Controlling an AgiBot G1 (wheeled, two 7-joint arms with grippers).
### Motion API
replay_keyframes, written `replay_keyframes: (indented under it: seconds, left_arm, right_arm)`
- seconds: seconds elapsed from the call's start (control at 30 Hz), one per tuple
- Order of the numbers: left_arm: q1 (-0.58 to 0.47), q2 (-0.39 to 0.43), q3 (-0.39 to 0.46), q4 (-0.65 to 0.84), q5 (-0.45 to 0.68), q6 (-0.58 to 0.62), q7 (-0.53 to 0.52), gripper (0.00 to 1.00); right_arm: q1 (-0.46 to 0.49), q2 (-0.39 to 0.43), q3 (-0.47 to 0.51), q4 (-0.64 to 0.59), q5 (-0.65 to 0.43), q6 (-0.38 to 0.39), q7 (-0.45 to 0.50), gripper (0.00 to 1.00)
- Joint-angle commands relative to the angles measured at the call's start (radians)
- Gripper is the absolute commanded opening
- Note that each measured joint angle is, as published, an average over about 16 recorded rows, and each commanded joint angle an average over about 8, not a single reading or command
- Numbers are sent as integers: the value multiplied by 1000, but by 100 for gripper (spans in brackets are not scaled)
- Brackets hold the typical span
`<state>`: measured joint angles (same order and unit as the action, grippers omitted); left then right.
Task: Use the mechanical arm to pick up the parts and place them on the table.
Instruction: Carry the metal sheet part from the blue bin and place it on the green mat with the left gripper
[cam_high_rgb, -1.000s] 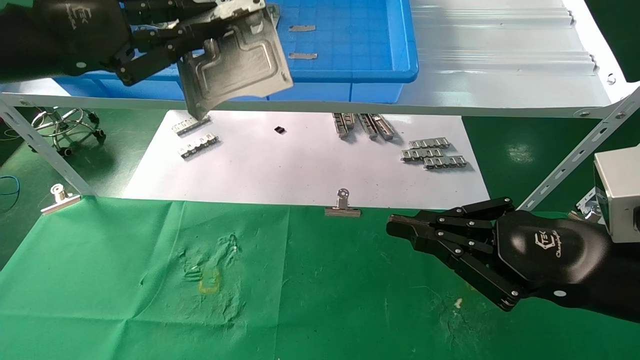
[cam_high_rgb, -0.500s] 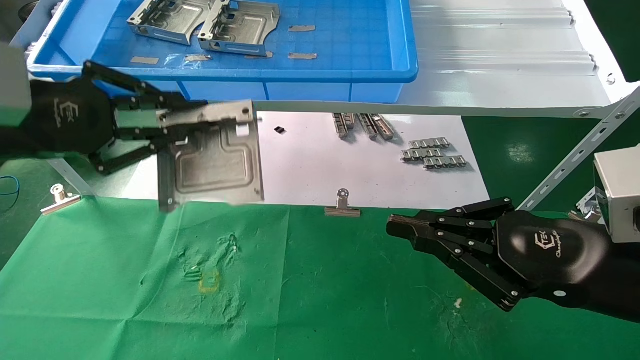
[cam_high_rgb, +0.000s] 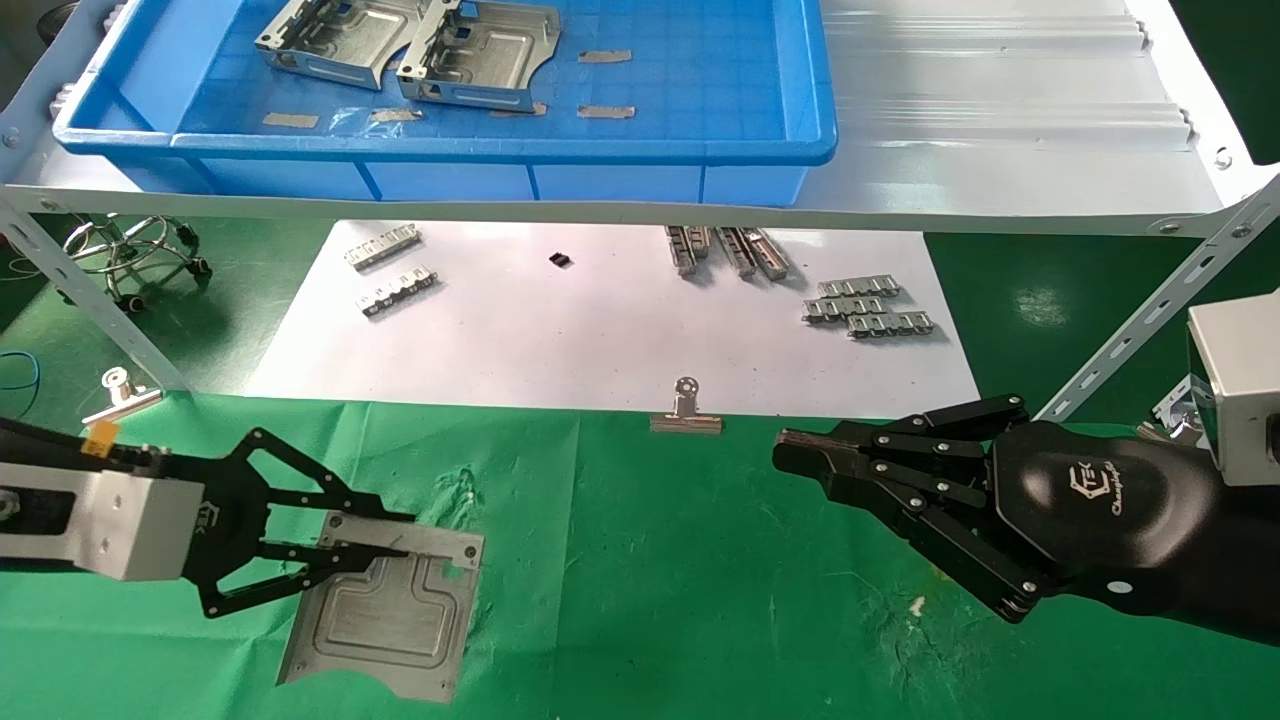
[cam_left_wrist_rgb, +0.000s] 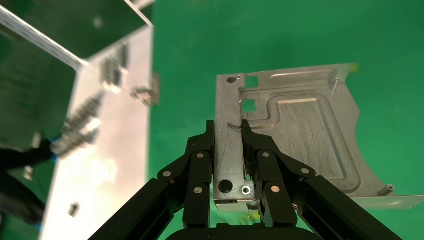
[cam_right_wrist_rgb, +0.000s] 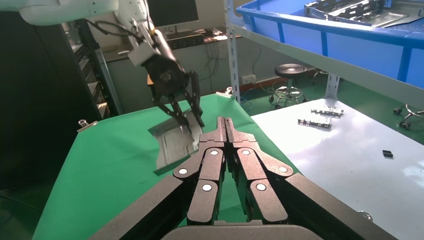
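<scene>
Down from the shelf height we have carried one part (cam_high_rgb: 385, 620), and now it is low over the near left of the green table (cam_high_rgb: 700, 600). Our left tool (cam_high_rgb: 375, 540) pinches its folded rim. We are putting it down; next we must let go gently. Our right tool (cam_high_rgb: 800, 455) waits on the right, pressed together. Far off, two more parts (cam_high_rgb: 480, 50) lie in the blue tray (cam_high_rgb: 700, 140).

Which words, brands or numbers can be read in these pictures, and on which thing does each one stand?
Right tool, back of its black housing: a white logo mark with script lettering under it, too small to read surely.
Left tool, black housing: a white logo, partly hidden, unreadable.
The part held by the left tool: no text visible.
</scene>
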<state>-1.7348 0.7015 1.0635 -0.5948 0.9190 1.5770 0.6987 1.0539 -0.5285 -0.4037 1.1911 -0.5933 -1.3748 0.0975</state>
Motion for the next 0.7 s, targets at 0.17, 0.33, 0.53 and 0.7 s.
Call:
replay_keyframes:
  seconds: [0.17,0.33,0.53,0.7]
  left_arm:
    - [16,58,52,122,42,-22,74,0]
    - [20,114,59,230,51,-29,133,0]
    - [28,163,61,326,50,-24,194,0]
    - [35,196,61,398,46,-26,233,0]
  right_arm:
    - [0,0,0,0,0,0,0,0]
    - [0,0,0,0,0,0,0,0]
    - [0,0,0,0,0,0,0,0]
    - [0,0,0,0,0,0,0,0]
